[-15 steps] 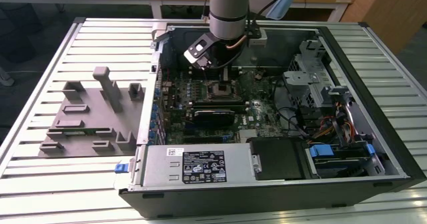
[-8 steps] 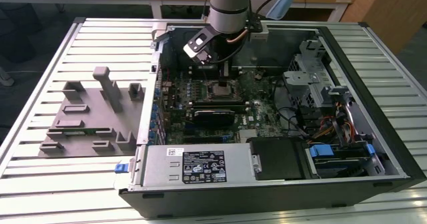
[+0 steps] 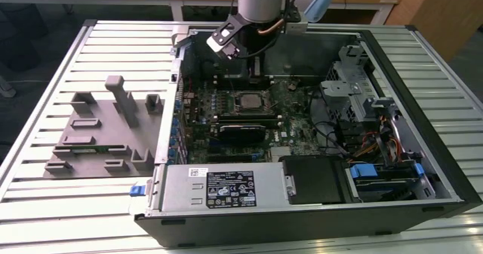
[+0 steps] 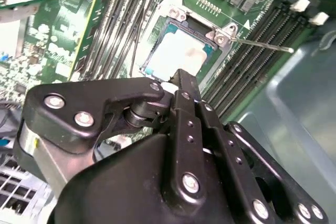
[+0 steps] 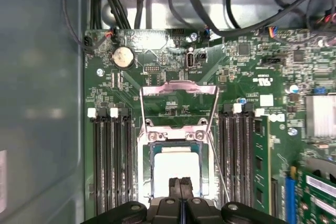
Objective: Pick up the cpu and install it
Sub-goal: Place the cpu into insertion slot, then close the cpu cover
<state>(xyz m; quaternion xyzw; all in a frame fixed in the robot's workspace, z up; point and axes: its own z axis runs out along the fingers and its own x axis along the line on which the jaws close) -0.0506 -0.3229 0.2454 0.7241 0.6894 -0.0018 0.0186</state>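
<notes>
Open computer case (image 3: 302, 220) on a slatted table (image 3: 45, 209). The cpu (image 5: 176, 165) lay flat in its socket (image 5: 143, 171) on the motherboard (image 5: 247, 77), toward the case's far side, with the retaining frame (image 5: 178, 84) raised. Your gripper (image 5: 181, 183) hung directly over the chip, fingers clenched together, grasping nothing. To seat it well, you likely needed a square, level chip and no sideways drag.

- Straight above the cpu (image 5: 176, 167) in its socket (image 5: 143, 174) the way is free, save for the gripper (image 5: 181, 183) hanging there.
- The opened load plate (image 5: 179, 92) and thin lever (image 4: 262, 44) border the socket.
- Memory slots (image 5: 110, 161) flank it; the case wall (image 5: 42, 103) stands near.
</notes>
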